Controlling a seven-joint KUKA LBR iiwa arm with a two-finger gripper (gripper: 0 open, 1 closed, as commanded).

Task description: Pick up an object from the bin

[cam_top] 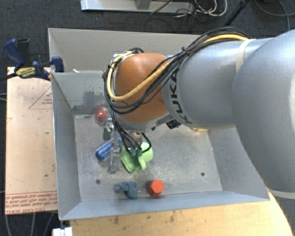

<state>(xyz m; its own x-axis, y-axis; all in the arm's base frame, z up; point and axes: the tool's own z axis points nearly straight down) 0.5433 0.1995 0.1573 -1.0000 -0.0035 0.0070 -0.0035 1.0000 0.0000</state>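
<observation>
The hand [122, 157] hangs low at mid-bin [64, 132], between a blue ribbed piece [104, 151] and a green lump [136, 160] just beside it; whether it is clenched cannot be told. The lump looks light, smooth and rigid, probably best pinched across its narrower middle.

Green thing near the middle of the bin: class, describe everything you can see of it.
The green thing is bright lime, smooth like plastic, with rounded lobes. It lies on the grey bin floor near the middle, just right of a blue ribbed piece. Dark parts of the arm overlap its top, so its full shape cannot be told.
</observation>
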